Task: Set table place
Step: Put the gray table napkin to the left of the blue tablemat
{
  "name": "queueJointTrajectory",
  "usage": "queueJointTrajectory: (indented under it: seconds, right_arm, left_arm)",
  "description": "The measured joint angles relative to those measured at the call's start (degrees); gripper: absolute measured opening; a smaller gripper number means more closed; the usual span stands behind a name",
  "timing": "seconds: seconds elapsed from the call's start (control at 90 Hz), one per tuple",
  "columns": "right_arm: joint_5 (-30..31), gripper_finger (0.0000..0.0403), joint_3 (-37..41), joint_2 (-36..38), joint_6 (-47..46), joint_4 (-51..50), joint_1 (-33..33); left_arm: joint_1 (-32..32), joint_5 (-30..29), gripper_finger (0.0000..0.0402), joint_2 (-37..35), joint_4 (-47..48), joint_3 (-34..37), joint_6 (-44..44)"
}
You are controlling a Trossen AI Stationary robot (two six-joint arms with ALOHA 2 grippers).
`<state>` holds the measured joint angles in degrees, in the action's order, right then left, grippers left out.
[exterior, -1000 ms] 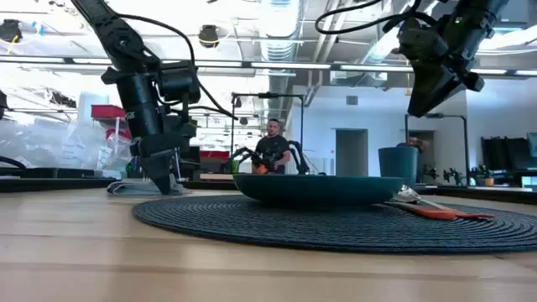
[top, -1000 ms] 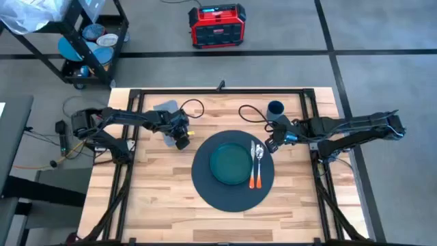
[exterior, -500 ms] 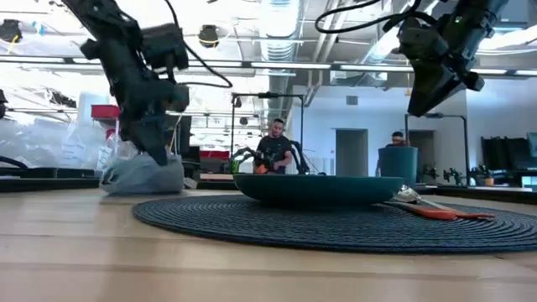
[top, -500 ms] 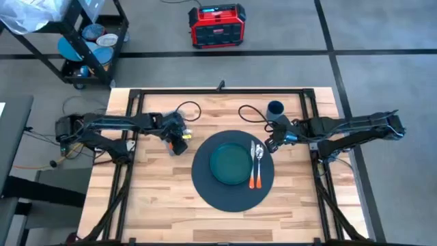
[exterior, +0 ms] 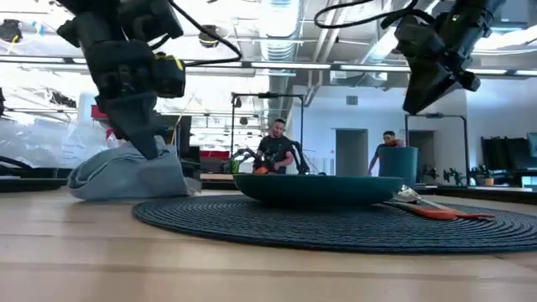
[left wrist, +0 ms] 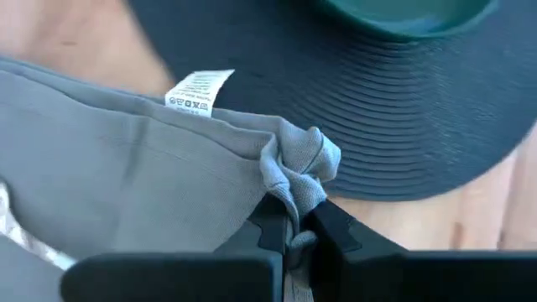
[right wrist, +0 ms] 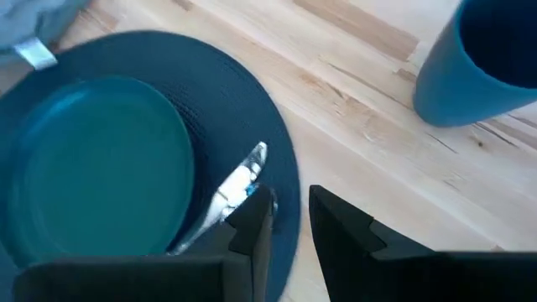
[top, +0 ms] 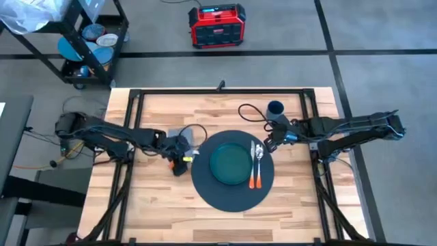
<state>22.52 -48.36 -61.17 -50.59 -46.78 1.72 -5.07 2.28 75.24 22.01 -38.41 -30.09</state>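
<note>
The place, a round dark grey mat (top: pixel 205 184), lies mid-table on the wood table (top: pixel 157 205). On it rest a dark green plate (top: pixel 231 164) and a knife and spoon with orange handles (top: pixel 256 164). A grey cloth napkin (left wrist: pixel 126 168) lies just left of the mat, with my left gripper (top: pixel 179 162) shut on it. Hovering above the mat's far right edge is my right gripper (right wrist: pixel 289 220), open and holding nothing. A blue cup (top: pixel 275 108) stands behind it. My left gripper pinches a bunched fold of the napkin (left wrist: pixel 295 176) between its two fingers, at the cloth's end nearest the mat. The fingers come from above, pointing down. The cloth rises in a peak (exterior: pixel 149 153) to the fingers, and the rest of it (exterior: pixel 109 180) lies slack on the table.
A black cable (top: pixel 249 113) loops from my right arm in the air above the table. Off the table stand a red box (top: pixel 216 25) and a cart (top: pixel 89 41). Two people (exterior: pixel 274 147) (exterior: pixel 386 143) show in the room behind.
My left gripper has taken the napkin from the far left of the table and moved toward the near edge and the mat. The pinched part has lifted off the table; the rest has slid along behind it.
</note>
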Motion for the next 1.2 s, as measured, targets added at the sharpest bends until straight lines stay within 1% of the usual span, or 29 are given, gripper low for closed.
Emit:
queueJointTrajectory:
  seconds: [0.311, 0.567, 0.867, 0.989, 1.2]
  right_arm:
    - [0.0, 0.0072, 0.0, 0.0, 0.0, 1.2, 0.0]
    - [-0.1, 0.0072, 0.0, 0.0, 1.0, 1.2, 0.0]
    - [-0.5, 0.0072, 0.0, 0.0, 1.1, 1.0, 0.0]
    - [-0.5, 0.0072, 0.0, 0.0, 1.2, 1.0, 0.0]
    - [-1.8, 0.0072, 0.0, 0.0, 1.5, 1.0, 0.0]
  left_arm:
    - [-6.4, -0.2, 0.0000, 4.7, -7.5, -0.1, -5.7]
    - [-10.2, -0.9, 0.0000, 5.3, -12.7, -0.1, -11.4]
    - [-14.0, -1.2, 0.0001, 5.5, -10.9, -1.0, -13.3]
    - [-14.0, -1.2, 0.0027, 5.5, -8.7, -1.0, -13.7]
    - [-14.0, -0.9, 0.0107, 5.5, -8.9, -1.0, -13.6]
